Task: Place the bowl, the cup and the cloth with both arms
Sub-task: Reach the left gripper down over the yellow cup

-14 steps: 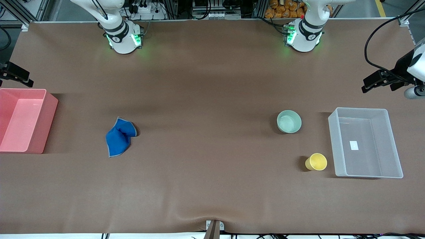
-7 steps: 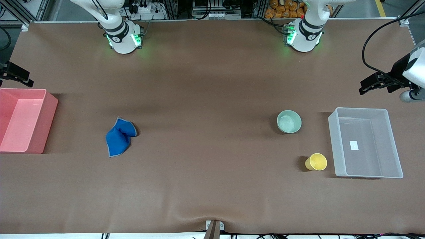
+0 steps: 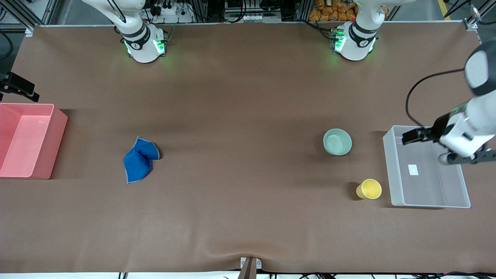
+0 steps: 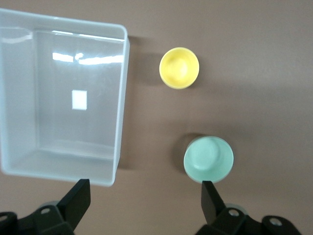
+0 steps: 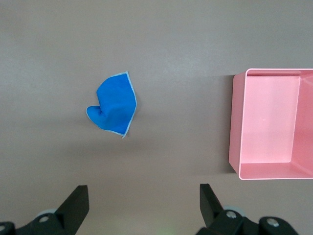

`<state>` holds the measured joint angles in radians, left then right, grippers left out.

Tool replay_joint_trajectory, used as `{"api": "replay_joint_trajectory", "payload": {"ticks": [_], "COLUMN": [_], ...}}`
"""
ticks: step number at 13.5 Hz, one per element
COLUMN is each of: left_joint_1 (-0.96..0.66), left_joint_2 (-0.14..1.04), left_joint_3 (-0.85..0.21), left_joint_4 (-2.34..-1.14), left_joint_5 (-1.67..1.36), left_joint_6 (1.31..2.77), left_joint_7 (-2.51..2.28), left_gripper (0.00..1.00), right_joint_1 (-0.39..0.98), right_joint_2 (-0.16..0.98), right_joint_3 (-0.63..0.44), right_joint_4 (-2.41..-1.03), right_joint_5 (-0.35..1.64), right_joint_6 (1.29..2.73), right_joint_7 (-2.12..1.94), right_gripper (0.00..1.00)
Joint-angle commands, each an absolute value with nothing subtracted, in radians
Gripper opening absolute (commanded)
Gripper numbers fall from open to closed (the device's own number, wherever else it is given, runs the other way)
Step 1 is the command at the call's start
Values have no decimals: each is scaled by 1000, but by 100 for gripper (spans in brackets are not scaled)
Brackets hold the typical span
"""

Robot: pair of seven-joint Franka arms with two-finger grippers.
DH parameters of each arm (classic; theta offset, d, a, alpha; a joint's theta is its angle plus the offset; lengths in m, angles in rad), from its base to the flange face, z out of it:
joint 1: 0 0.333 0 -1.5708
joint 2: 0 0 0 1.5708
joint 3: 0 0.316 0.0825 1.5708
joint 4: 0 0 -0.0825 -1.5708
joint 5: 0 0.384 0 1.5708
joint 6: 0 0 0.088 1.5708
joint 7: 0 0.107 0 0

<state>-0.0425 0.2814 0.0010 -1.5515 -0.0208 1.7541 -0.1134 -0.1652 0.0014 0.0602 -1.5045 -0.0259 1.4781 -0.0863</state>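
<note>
The mint-green bowl (image 3: 337,142) stands on the brown table toward the left arm's end; it also shows in the left wrist view (image 4: 209,159). The yellow cup (image 3: 369,188) stands nearer the front camera, beside the clear bin, and shows in the left wrist view (image 4: 179,67). The blue cloth (image 3: 139,159) lies crumpled toward the right arm's end and shows in the right wrist view (image 5: 115,108). My left gripper (image 3: 414,136) is open and empty, high over the clear bin's edge (image 4: 145,200). My right gripper (image 3: 23,90) is open and empty, high beside the pink bin (image 5: 142,203).
A clear plastic bin (image 3: 430,203) sits at the left arm's end, empty but for a white label; it also shows in the left wrist view (image 4: 122,98). An empty pink bin (image 3: 58,143) sits at the right arm's end and shows in the right wrist view (image 5: 234,127).
My left arm has swung from over the bare table to over the clear bin. The right gripper has hardly moved. Bowl, cup and cloth have not moved.
</note>
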Motion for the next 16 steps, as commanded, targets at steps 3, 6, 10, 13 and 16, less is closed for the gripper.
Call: {"api": "replay_joint_trajectory", "payload": {"ticks": [3, 6, 10, 13, 16], "left_joint_1": [-78, -100, -101, -126, -130], "left_joint_2": [426, 512, 592, 635, 658], "left_joint_3": [0, 2, 2, 3, 2], "left_joint_4": [-1471, -1420, -1417, -1417, -1416], "left_joint_5": [-34, -31, -32, -31, -29], "left_joint_6": [1842, 1880, 2014, 2086, 2120], "left_joint_7": [-138, -138, -178, -199, -199], "left_gripper": [100, 100, 100, 100, 100], "right_joint_1": [-149, -149, -147, -144, -143], "right_joint_2": [-15, -12, -11, -11, -11], "right_joint_3": [48, 37, 32, 31, 31], "right_joint_4": [-1516, -1516, -1516, -1516, -1516], "right_joint_5": [-25, -25, -25, -25, -25], "right_joint_6": [1471, 1441, 1428, 1420, 1422], "right_joint_7": [-69, -66, -58, -58, -58], "right_gripper": [100, 100, 100, 100, 100]}}
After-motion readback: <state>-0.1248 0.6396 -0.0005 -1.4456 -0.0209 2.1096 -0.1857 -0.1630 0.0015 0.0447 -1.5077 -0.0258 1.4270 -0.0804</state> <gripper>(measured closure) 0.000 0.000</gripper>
